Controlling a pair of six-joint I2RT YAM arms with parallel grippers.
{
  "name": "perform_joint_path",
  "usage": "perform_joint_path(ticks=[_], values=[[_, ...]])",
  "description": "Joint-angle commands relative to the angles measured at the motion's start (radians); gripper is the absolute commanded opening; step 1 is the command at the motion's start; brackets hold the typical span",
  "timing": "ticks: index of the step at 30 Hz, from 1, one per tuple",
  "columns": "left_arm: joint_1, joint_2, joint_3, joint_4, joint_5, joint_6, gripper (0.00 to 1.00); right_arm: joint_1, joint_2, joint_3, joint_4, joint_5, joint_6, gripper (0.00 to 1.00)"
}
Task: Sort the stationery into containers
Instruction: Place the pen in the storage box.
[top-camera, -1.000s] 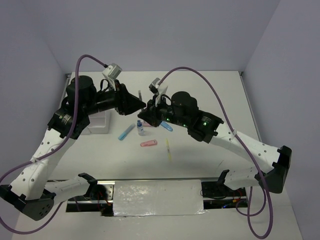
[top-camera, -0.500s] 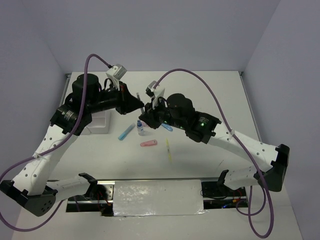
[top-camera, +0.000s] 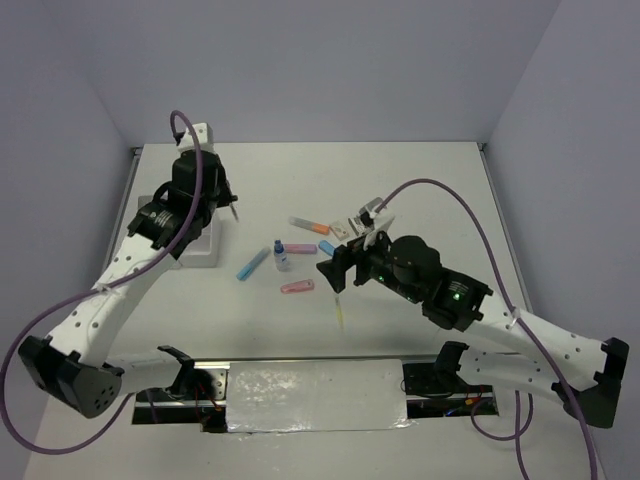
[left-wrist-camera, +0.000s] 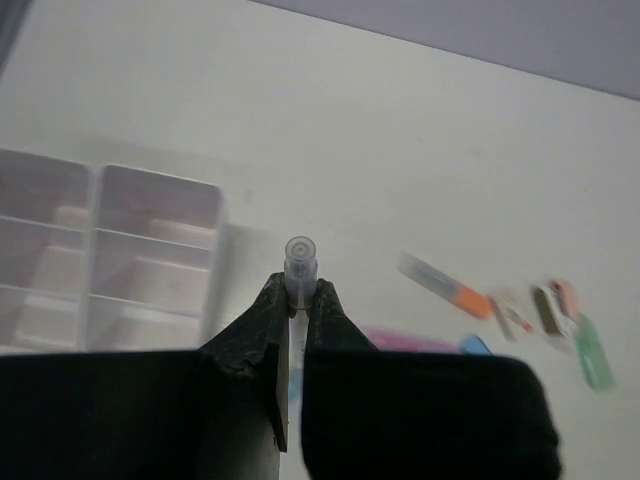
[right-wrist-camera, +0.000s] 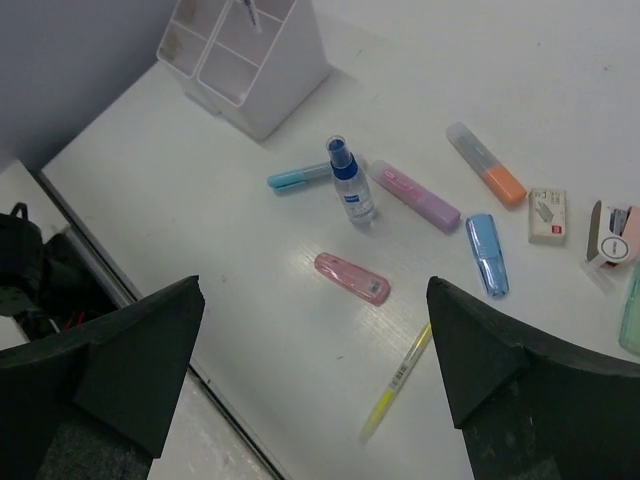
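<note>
**Handover completed.** The left fingers (left-wrist-camera: 262, 325), half open a second ago at the centre of the worktop (top-camera: 430, 185), are now clamped on the clear-capped end of a thin pen (left-wrist-camera: 300, 262). They have swung it away to the left. The pen hangs just beside the organizer (left-wrist-camera: 155, 180), off its right edge and not yet over a compartment. The right fingers (right-wrist-camera: 140, 350), apparently pinched on that pen where the arms met, now stand wide apart with nothing between them. They have drawn back toward the near edge, above the loose items. Judged from this, one pen only needs releasing into a compartment, and the right arm is free for the next pick.

**Containers.** In the left wrist view the organizer's open-topped compartments show only pale dividers, and no item can be made out inside. In the right wrist view a thin dark stick appears at one compartment, at the frame's top edge. Whether it lies inside or is the held pen cannot be told.

**Unsorted on the worktop.** Blue marker (right-wrist-camera: 298, 178), bottle (right-wrist-camera: 350, 190), pink marker (right-wrist-camera: 418, 198), orange-tipped marker (right-wrist-camera: 485, 165), short blue marker (right-wrist-camera: 487, 255), pink case (right-wrist-camera: 352, 278), yellow pen (right-wrist-camera: 400, 380), eraser (right-wrist-camera: 547, 215).
</note>
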Motion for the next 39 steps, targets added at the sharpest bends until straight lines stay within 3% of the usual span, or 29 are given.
perform_joint_path(ticks=[1, 8, 14, 31, 39], values=[[0.083, 0.055, -0.017, 0.127, -0.293, -0.057, 0.0, 0.001, -0.061, -0.038, 0.077, 0.028, 0.057, 1.0], [0.208, 0.075, -0.093, 0.367, -0.382, -0.043, 0.0, 0.001, -0.155, -0.087, 0.057, -0.034, 0.043, 1.0], [0.292, 0.073, -0.187, 0.528, -0.332, -0.048, 0.0, 0.001, -0.165, -0.067, 0.044, -0.054, -0.013, 1.0], [0.327, 0.145, -0.316, 0.669, -0.298, -0.104, 0.0, 0.001, -0.115, -0.01, 0.048, -0.072, -0.107, 1.0], [0.329, 0.181, -0.374, 0.687, -0.298, -0.172, 0.12, -0.002, -0.089, -0.019, 0.067, -0.035, -0.115, 1.0]])
